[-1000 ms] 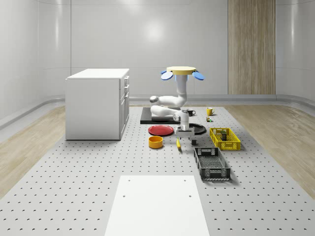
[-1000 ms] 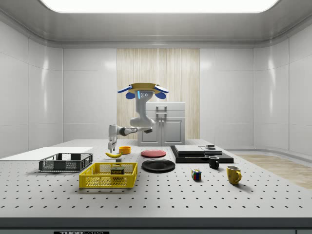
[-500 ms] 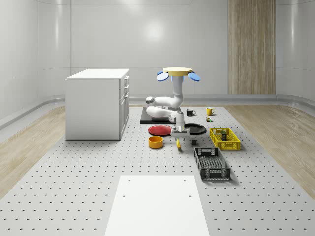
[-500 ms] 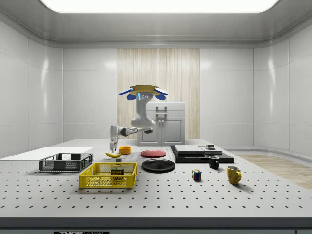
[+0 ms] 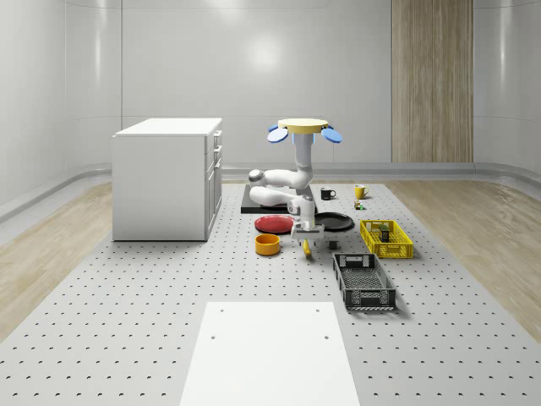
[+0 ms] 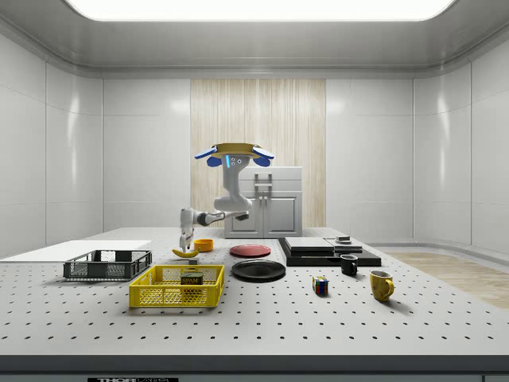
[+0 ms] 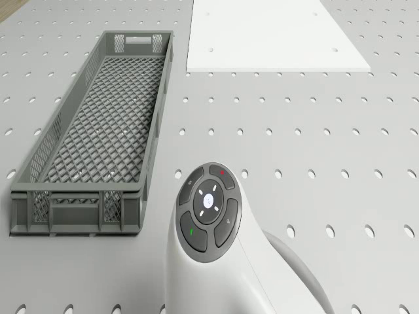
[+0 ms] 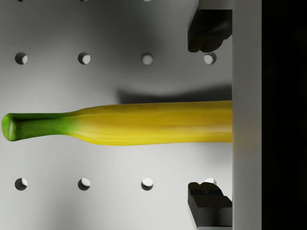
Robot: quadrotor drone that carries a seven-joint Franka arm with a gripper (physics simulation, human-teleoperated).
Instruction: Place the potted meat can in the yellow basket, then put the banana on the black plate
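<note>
Now the spread fingers [image 8: 207, 28] straddle the banana [image 8: 144, 122], untouched.

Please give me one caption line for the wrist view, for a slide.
Open gripper poised directly over the banana lying on the perforated table, one fingertip on each side.

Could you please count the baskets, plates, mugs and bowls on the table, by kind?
Baskets: 2 (yellow basket, grey basket)
Plates: 2 (red plate, black plate)
Mugs: 2 (black mug, yellow mug)
Bowls: 1 (orange bowl)
Total: 7
</note>
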